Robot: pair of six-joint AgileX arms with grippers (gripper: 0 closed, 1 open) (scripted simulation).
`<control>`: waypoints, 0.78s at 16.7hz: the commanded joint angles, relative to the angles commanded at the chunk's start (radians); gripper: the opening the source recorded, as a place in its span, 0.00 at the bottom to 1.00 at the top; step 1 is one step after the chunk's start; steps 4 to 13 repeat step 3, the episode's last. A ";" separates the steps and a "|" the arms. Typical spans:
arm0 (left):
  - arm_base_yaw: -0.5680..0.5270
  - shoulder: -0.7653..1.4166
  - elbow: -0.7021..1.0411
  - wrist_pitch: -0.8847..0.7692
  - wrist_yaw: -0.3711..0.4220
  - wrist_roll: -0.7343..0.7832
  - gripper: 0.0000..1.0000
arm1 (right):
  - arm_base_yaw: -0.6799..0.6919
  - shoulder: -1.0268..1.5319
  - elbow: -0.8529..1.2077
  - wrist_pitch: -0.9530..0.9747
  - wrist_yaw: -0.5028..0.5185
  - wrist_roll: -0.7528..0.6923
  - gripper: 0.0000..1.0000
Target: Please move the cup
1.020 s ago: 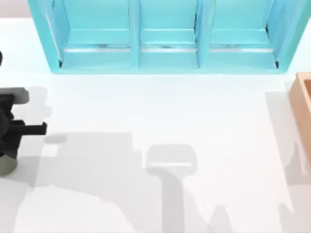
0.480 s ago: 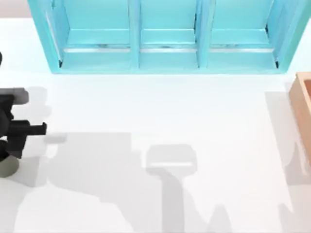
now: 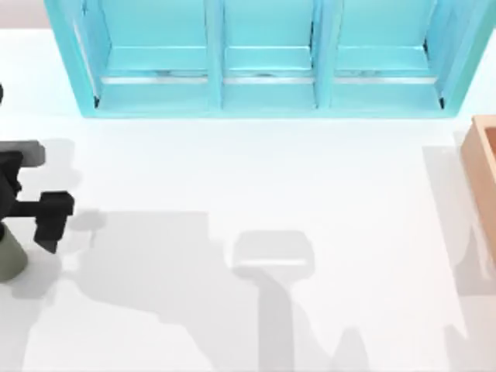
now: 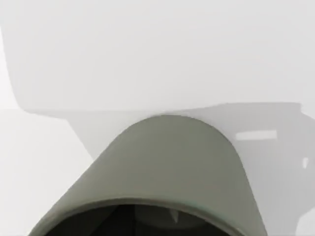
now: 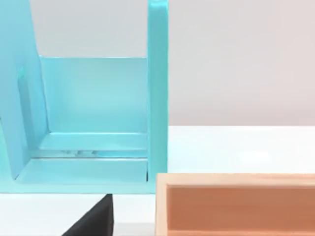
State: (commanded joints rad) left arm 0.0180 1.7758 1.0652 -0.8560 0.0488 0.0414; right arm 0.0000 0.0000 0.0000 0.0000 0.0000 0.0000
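Observation:
The cup [image 3: 9, 257] is a small olive-grey cylinder standing at the far left edge of the table in the top view. My left gripper [image 3: 48, 220] is dark and sits just right of and above it, reaching in from the left edge. I cannot tell whether they touch. The left wrist view has the cup [image 4: 172, 172] very close, its dark inside along the lower edge. A dark part of my right gripper [image 5: 94, 222] shows low in the right wrist view, before the cabinet and the box.
A turquoise cabinet [image 3: 267, 58] with three open bays spans the back of the table. A wooden box [image 3: 484, 167] sits at the right edge, and appears up close as the wooden box [image 5: 236, 204] beside the cabinet [image 5: 98, 123]. Shadows cross the white tabletop.
The dark end of my left gripper has turned and shifted right, farther from the cup. More of the cup now shows, slightly higher at the left edge.

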 joint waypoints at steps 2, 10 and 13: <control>0.000 0.000 0.000 0.000 0.000 0.000 1.00 | 0.000 0.000 0.000 0.000 0.000 0.000 1.00; 0.000 0.000 0.000 0.000 0.000 0.000 1.00 | 0.000 0.000 0.000 0.000 0.000 0.000 1.00; 0.000 0.000 0.000 0.000 0.000 0.000 1.00 | 0.000 0.000 0.000 0.000 0.000 0.000 1.00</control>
